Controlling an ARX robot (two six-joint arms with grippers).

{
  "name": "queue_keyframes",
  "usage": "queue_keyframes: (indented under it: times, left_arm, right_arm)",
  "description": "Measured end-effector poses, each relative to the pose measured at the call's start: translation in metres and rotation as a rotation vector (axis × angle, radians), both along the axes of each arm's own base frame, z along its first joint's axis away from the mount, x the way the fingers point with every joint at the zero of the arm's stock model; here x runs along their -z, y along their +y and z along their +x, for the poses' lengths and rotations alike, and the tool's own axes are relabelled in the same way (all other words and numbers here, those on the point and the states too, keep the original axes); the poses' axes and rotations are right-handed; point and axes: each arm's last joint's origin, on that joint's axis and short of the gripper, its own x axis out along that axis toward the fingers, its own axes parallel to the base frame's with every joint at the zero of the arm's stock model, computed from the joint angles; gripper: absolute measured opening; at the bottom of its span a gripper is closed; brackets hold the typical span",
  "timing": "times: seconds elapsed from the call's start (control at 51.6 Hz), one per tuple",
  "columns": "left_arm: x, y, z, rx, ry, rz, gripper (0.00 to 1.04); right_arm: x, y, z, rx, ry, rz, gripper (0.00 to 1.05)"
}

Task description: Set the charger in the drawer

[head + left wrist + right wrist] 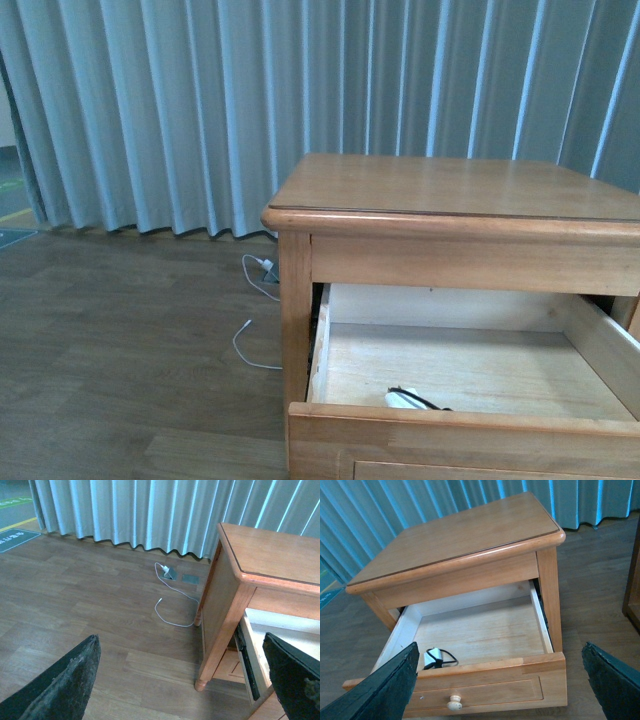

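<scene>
Placement looked done: charger [434,658] lay on the pale bottom of the drawer [490,677], below the right gripper [500,645] and just inside the front wall, in the corner on the left-arm side, black cable loop trailing beside it. In the front view only the top of it showed over the front wall. Right gripper hung above the pulled-out drawer, fingers spread wide, nothing between them. Left gripper [180,640] was likewise spread and empty, off beside the nightstand [260,565] over bare floor, well apart from the charger. My read is the release step was complete and what was left was retreat. If shutting the drawer counts, the next move calls for a flat push on the front panel near the pale knob [454,702], which sat below and short of the right gripper; the cable seemed low enough to clear the top rail, can't confirm. Risk was low, mainly a spread finger clipping the drawer's side wall on the way out. Nightstand top was honey-brown wood with nothing on it. Floor [120,330] was dark wood plank. A thin white cable [172,605] ran across it ahead of the left gripper to a plug [167,572] by a grey floor plate [190,579], not part of the task. Pale blue pleated curtain [250,100] closed off the back of the room.
</scene>
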Motion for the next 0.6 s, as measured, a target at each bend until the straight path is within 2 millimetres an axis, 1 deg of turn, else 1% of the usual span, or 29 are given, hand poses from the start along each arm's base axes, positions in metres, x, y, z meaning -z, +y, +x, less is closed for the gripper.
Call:
queue_keyframes:
  times: [0.523, 0.542, 0.562, 0.6]
  left_arm:
    - [-0.0001, 0.0001, -0.0001, 0.0, -0.001, -0.002, 0.99]
    - [0.0001, 0.0, -0.0001, 0.005, -0.001, 0.002, 0.98]
    - [0.0001, 0.0006, -0.0004, 0.022, -0.012, 0.011, 0.96]
    - [0.0042, 0.0028, -0.0013, 0.067, -0.033, 0.037, 0.87]
  right_arm:
    - [0.0, 0.0, 0.0, 0.0, 0.0, 0.0, 0.97]
    - [0.0, 0.0, 0.0, 0.0, 0.0, 0.0, 0.97]
    - [0.0, 0.0, 0.0, 0.0, 0.0, 0.0, 0.97]
    - [0.0, 0.0, 0.0, 0.0, 0.0, 0.0, 0.97]
